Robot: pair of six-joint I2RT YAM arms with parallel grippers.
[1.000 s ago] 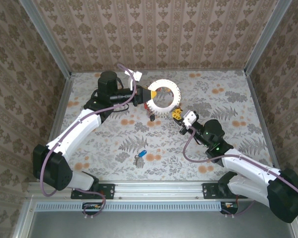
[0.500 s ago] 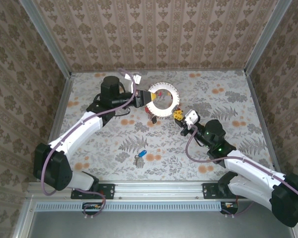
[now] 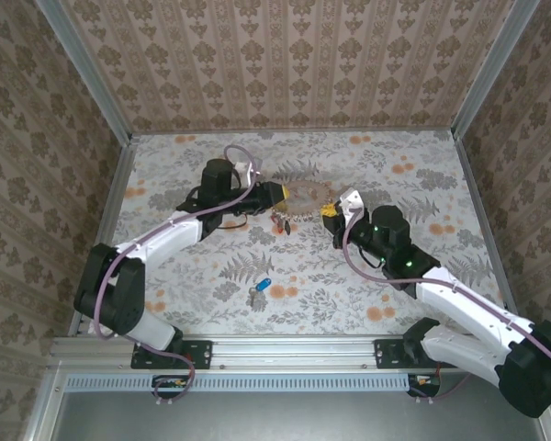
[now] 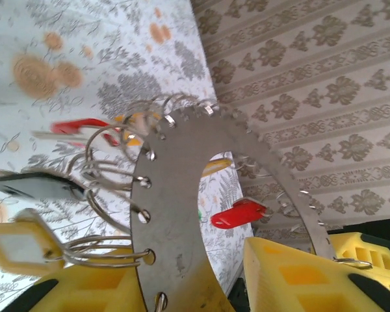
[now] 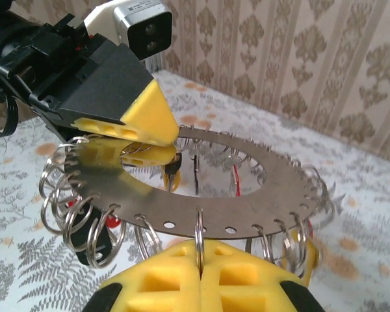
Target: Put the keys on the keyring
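Observation:
The keyring (image 3: 305,197) is a flat metal ring plate (image 5: 247,195) pierced with holes and fringed with wire loops and coloured tags. It hangs level above the table's middle, between both arms. My left gripper (image 3: 277,193) straddles its left band (image 4: 175,195) with the yellow fingers (image 4: 299,273) parted and a gap beside the metal. My right gripper (image 5: 198,252) is shut on one wire loop at the plate's near edge, also seen from above (image 3: 329,213). A blue-headed key (image 3: 263,285) lies on the table in front, away from both grippers.
Red (image 4: 237,213), black and yellow (image 4: 16,244) tags dangle under the ring. Papered walls with metal corner posts (image 3: 83,73) close in the table on three sides. The aluminium rail (image 3: 285,349) with the arm bases runs along the near edge.
The ring has gone from standing tilted to lying level and lower. The left gripper moved down. The left fingers, closed on the ring before, have parted.

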